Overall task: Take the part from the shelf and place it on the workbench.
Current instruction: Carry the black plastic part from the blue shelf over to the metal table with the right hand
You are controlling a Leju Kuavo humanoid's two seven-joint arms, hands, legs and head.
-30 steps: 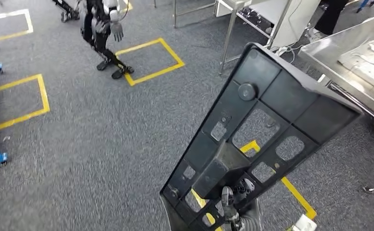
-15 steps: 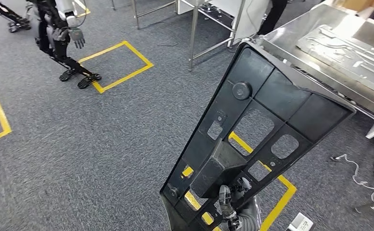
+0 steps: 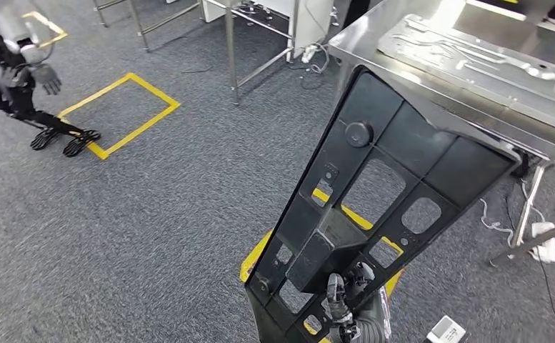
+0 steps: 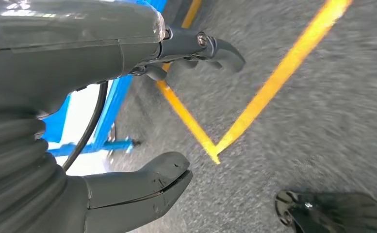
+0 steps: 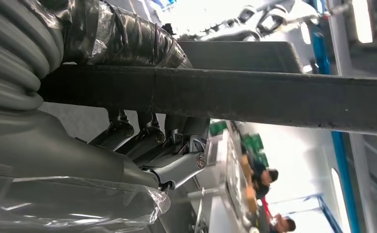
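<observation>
Above the grey carpet floor [image 3: 153, 214], the right hand [image 3: 346, 311] holds the long black ribbed plastic panel [image 3: 381, 193] upright — fingers [image 5: 147, 138] clamped on its lower end — its top near the steel surface [image 3: 374, 50] edge. Left hand [image 4: 128, 97]: fingers spread, holding nothing.

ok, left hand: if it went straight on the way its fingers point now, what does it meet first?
Probably the grey carpet near the yellow floor tape. The left hand hangs open and holds nothing, and nothing else lies in that line; depth is unclear in the blurred wrist view.
</observation>
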